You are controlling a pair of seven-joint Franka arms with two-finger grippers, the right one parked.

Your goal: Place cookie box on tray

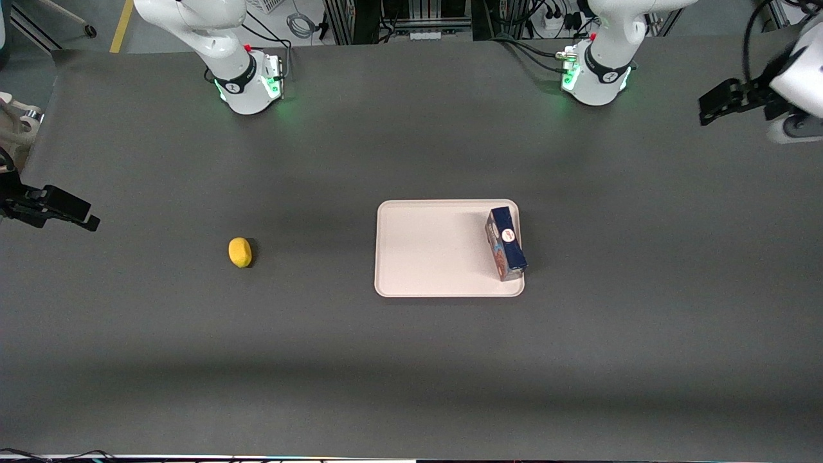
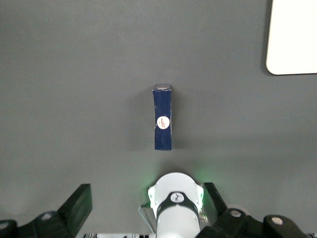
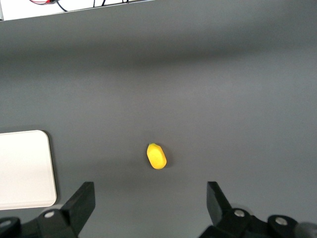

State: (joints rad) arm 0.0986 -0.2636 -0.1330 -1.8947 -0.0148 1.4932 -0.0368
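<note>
My gripper (image 1: 717, 106) hangs over the desk (image 1: 411, 360) at the working arm's end, near the edge where the arm bases stand and well apart from everything I care about. Its fingers are spread wide with nothing between them, which suits a hand that has no load. In the front view the cookie box (image 1: 506, 243) is on the tray (image 1: 431, 251). It lies lengthwise along the tray's short edge at my end, and one end comes close to the tray corner nearer to the front camera. I judge it sits there because that edge is the shortest reach for me, and I count the placing as done. The rest of the tray shows bare. A small yellow lemon-like object (image 1: 240, 252) sits alone on the desk toward the parked arm's end, well apart from the tray. I cannot tell whether the box rests fully inside the low rim or rides up on it at that corner. My own wrist camera confuses me. It shows the box with only dark desk around it, apart from one rounded tray corner, and I cannot square that with the front view. That camera cuts off most of the tray, and my arm's body runs out of the front view.
</note>
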